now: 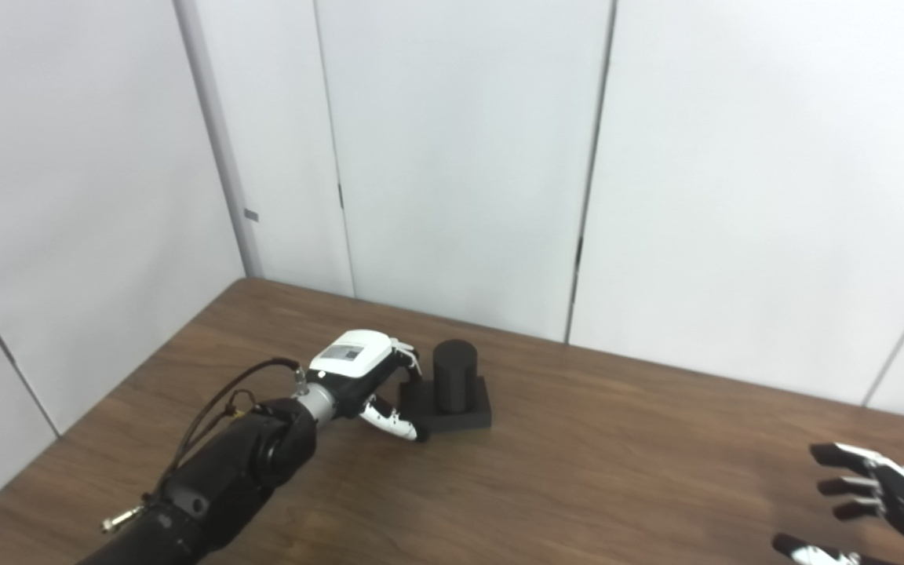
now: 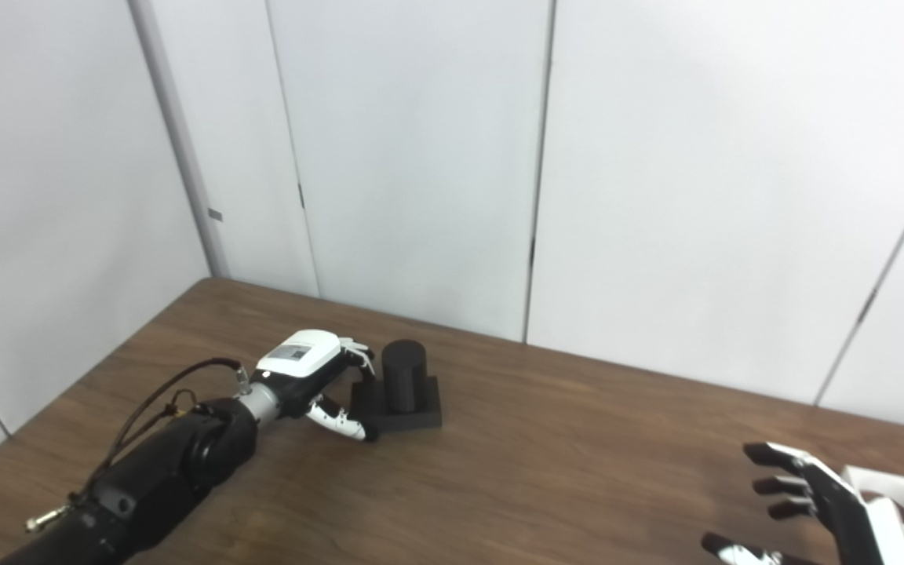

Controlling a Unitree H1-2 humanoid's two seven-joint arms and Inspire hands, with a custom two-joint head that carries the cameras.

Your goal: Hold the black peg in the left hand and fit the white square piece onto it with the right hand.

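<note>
The black peg [image 1: 454,375], a short cylinder upright on a square black base, stands on the brown table [image 1: 577,471] left of centre. My left hand [image 1: 366,377] is at the base's left end, with the fingers [image 1: 411,362] curled over its top edge and the thumb against its front corner, so it grips the base. The white square piece [image 2: 903,510], with a round hole, lies at the lower right and is partly hidden. My right hand [image 2: 809,502] hovers just left of the white piece, fingers spread and holding nothing.
White wall panels [image 1: 460,157] close off the table's far edge and left side. Bare wood stretches between the peg and the white piece. A black cable [image 1: 216,400] loops off my left forearm.
</note>
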